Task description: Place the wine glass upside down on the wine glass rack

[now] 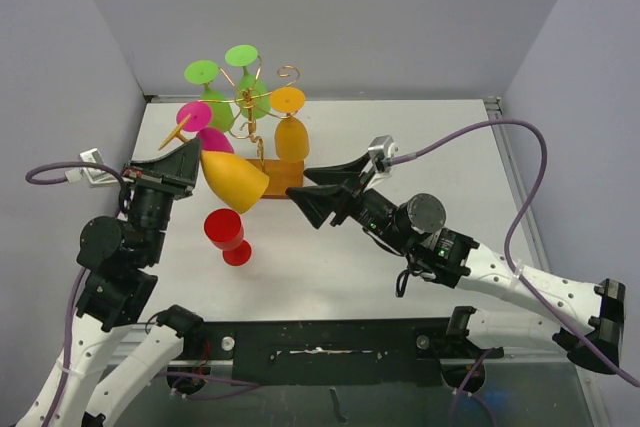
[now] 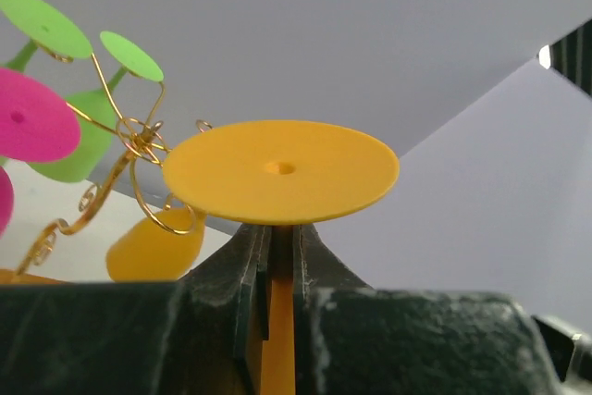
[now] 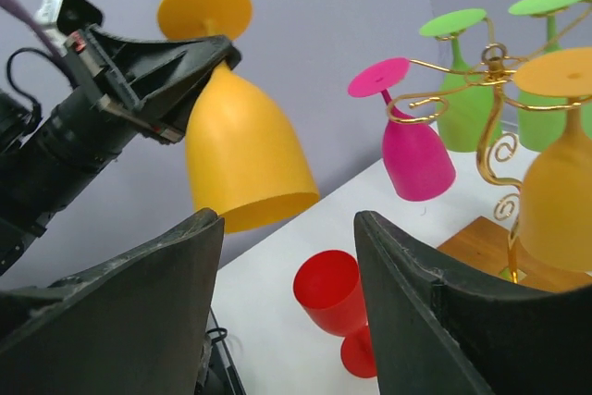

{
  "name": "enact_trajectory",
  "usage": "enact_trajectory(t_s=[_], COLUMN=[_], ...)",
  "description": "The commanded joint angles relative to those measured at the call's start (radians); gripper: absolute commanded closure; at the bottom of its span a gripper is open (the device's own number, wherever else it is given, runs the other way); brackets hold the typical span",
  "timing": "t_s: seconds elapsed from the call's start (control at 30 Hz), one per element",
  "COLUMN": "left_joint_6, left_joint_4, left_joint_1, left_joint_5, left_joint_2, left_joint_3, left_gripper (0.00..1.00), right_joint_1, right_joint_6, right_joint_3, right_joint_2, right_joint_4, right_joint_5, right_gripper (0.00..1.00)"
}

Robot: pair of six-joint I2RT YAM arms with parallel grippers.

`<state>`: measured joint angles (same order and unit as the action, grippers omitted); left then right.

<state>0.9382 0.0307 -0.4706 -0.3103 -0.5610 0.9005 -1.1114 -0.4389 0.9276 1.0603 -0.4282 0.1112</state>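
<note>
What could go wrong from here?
1. The orange wine glass, clamped by its stem in the left pincer, hangs close to the pink glass on the wine glass rack; swinging in may knock it.
2. The red glass stands nearby, below it; dipping could topple it.
3. The open right pincer sits near the orange glass on the rack and might nudge it.

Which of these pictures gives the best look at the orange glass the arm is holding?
The right wrist view: the whole orange glass shows, foot up, stem in the left pincer. The top view shows it smaller from above; the left wrist view only its foot and stem.
</note>
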Motion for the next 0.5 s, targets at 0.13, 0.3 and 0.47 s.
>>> enact_trajectory(t_s=[0.13, 0.3, 0.47], left_joint_6=[-0.590, -0.810, -0.913], left_joint_4=[-0.204, -0.242, -0.285], left_joint_1=[-0.002, -0.002, -0.002], left_joint_5=[0.246, 0.410, 0.489], left_joint_2=[0.025, 0.014, 0.014], left_joint_3=[-0.059, -0.102, -0.140], left_gripper=[1.00, 1.00, 1.00], right_joint_1=[0.047, 0.047, 0.049], right_joint_6=[-0.210, -0.304, -0.379], right_joint_3=[0.210, 0.354, 0.431], right_joint_2=[0.011, 0.111, 0.173], right_joint_4=[0.213, 0.285, 0.305], right_joint_5=[-0.033, -0.040, -0.018], right_gripper=[0.37, 0.34, 0.34])
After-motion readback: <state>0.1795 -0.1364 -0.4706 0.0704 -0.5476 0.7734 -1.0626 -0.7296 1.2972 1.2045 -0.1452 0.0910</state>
